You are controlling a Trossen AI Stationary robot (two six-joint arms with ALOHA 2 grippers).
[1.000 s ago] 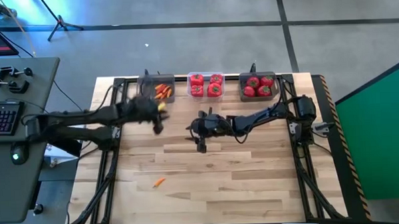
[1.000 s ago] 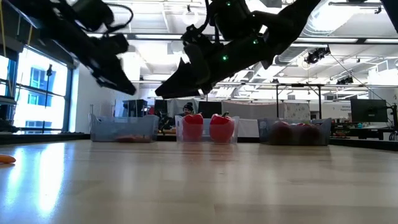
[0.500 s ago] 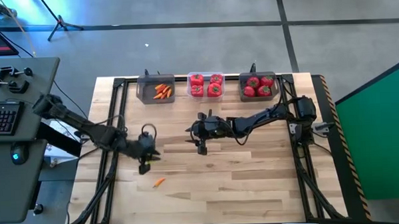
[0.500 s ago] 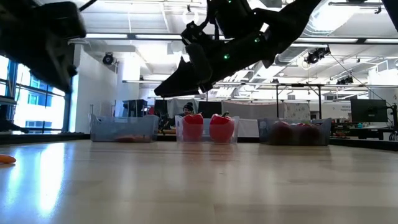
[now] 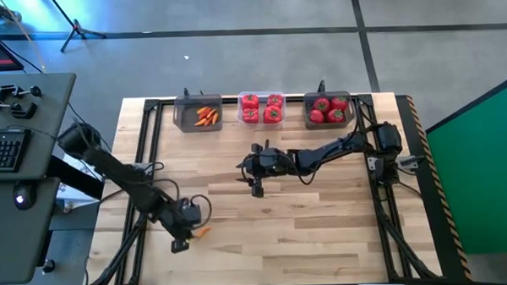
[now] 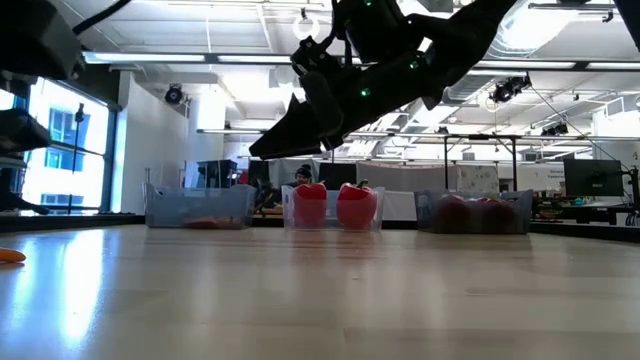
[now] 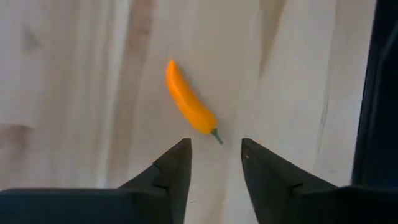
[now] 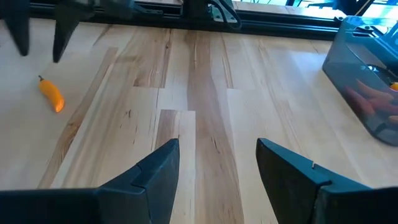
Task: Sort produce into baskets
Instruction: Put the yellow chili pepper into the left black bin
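A small orange chili pepper (image 5: 202, 231) lies on the wooden table near its front left; it also shows in the left wrist view (image 7: 188, 106) and the right wrist view (image 8: 51, 96). My left gripper (image 5: 184, 234) hangs open just beside and above it, fingers (image 7: 176, 168) short of its stem end, touching nothing. My right gripper (image 5: 256, 178) is open and empty over the table's middle. Three bins stand along the far edge: a dark one with chili peppers, a clear one with peppers (image 5: 262, 109), a dark one with tomatoes (image 5: 328, 110).
A black frame rail (image 5: 140, 176) runs along the table's left side close to my left arm. The wide wooden surface (image 5: 307, 225) lies between the bins and the near edge. A desk with a keyboard (image 5: 4, 149) stands left of the table.
My left gripper has swung from beside the chili pepper bin at the far left toward the table's near edge and down, ending over the loose chili pepper. My right arm has kept still.
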